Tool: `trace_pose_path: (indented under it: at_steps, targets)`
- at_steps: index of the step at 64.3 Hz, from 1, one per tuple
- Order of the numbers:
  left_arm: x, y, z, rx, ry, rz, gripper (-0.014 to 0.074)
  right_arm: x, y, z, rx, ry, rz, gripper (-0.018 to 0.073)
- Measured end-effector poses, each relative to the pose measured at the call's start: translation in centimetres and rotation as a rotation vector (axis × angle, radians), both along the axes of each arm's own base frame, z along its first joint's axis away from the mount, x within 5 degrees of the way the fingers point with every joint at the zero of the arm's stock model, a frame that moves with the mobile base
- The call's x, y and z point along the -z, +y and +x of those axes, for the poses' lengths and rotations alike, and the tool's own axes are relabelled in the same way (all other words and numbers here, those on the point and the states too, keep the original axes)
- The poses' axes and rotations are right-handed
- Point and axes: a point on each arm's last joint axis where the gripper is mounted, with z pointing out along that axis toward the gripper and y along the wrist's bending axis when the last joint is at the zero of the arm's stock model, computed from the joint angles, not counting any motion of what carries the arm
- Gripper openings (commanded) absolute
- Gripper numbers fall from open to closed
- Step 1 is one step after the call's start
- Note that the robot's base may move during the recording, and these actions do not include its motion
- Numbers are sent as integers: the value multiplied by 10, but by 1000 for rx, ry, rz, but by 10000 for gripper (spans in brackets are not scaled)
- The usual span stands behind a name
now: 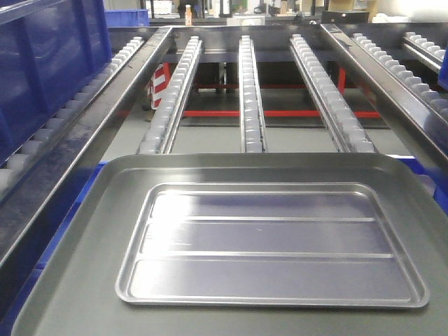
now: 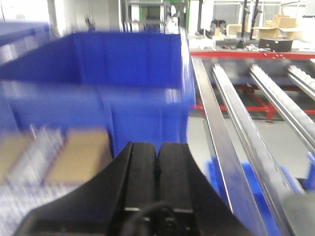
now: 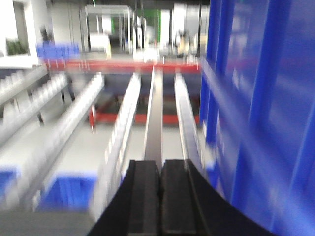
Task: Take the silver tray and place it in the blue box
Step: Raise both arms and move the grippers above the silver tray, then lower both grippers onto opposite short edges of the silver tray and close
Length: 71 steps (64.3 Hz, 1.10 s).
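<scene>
Blue box (image 2: 93,73) stood straight ahead of your left jaws; a ribbed blue wall (image 3: 261,108) rose beside your right jaws, on their right. The grey tray (image 1: 84,238) carried the silver tray (image 1: 273,241) flat, apart from both jaws. Both pairs were pressed closed, holding nothing.

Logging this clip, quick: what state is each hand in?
Left hand: closed, holding nothing.
Right hand: closed, holding nothing.
</scene>
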Motion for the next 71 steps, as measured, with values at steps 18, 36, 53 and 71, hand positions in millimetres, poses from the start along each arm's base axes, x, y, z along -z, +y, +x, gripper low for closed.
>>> trace_pose_path:
  at_steps: [18,36,53,71]
  targets:
    - [-75,-7,24,90,145,38,81,-86,-1,14,-3,77,7,342]
    - [-79,-45,67,341,339,39,298,-108,11,55,-139,342,94,512]
    - [-68,-118,77,711,460,151,266,-84,50,85,-392,607,53,509]
    - [-53,-172,88,822,726,148,263,-58,82,100,-524,810,26,509]
